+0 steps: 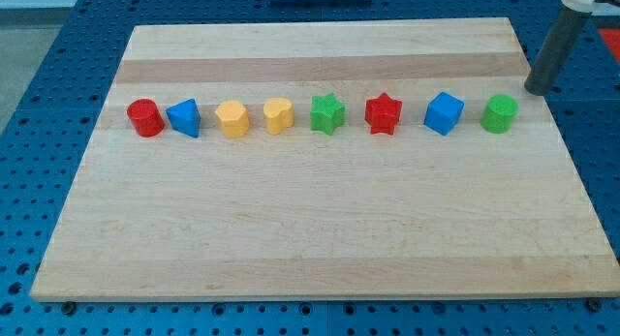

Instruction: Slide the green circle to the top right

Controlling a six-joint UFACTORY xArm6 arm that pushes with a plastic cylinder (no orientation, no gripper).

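My tip (536,88), a bare rod with nothing to clamp, sits up-right of the green circle (500,114); wrong side for pushing.

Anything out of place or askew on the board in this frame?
Nothing stands out. Eight blocks sit in one tidy row across the board, none tipped. My tip rests at the board's right edge, up-right of the green circle, not touching it.
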